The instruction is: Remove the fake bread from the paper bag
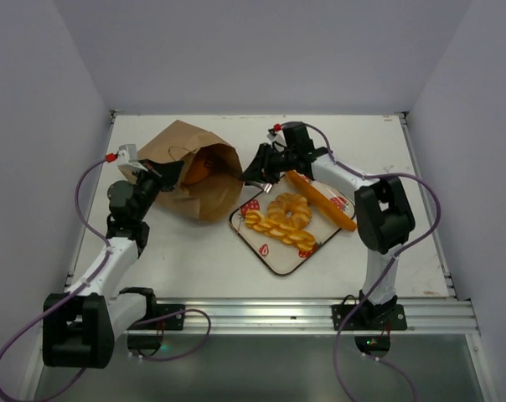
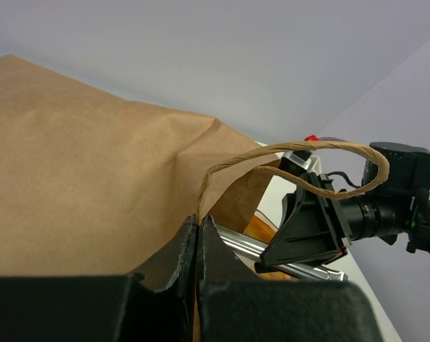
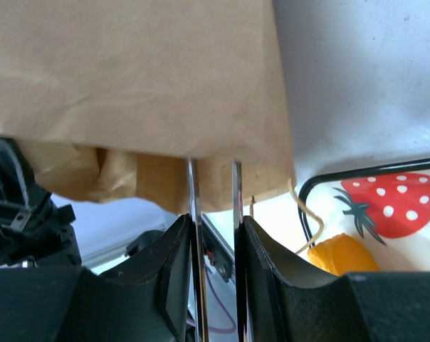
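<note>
White table (image 1: 194, 260) holds plain paper bag (image 1: 182, 146), seemingly pinched by left hand (image 2: 198, 231).

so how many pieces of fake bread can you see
4. On the strawberry tray: a ring doughnut, a braided loaf beside it, and a baguette across the tray's right edge. One orange piece shows inside the paper bag; more may be hidden there.

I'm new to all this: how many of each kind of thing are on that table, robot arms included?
Paper bag: 1
Strawberry tray: 1
Fake bread pieces in view: 4 (baguette, ring doughnut and braided loaf on the tray; one orange piece inside the bag)
Robot arms: 2 (left arm, right arm)
Metal tongs: 1 (in the right gripper)
Total: 9
</note>
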Motion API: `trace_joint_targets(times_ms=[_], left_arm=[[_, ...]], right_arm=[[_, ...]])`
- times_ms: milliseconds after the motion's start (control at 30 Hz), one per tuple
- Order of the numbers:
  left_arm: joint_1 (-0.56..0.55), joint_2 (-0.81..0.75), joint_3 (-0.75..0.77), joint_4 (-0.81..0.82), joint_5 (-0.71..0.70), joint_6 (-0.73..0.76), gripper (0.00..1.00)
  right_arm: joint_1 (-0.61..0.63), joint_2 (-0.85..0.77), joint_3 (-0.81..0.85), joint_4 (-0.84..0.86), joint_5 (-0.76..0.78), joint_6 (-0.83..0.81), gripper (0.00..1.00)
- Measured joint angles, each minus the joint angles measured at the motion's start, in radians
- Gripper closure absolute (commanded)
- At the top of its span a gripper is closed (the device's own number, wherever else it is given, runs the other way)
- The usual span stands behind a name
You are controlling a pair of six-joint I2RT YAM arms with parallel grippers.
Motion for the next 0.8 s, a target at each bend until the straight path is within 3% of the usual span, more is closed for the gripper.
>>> trace_joint_targets(times_ms=[800], left_arm=[[-0.002, 0.107, 0.077, -0.004, -0.114, 0.031, 1.00]], right_arm=[[-0.093, -0.132, 0.000, -0.234, -0.105, -0.181, 1.00]])
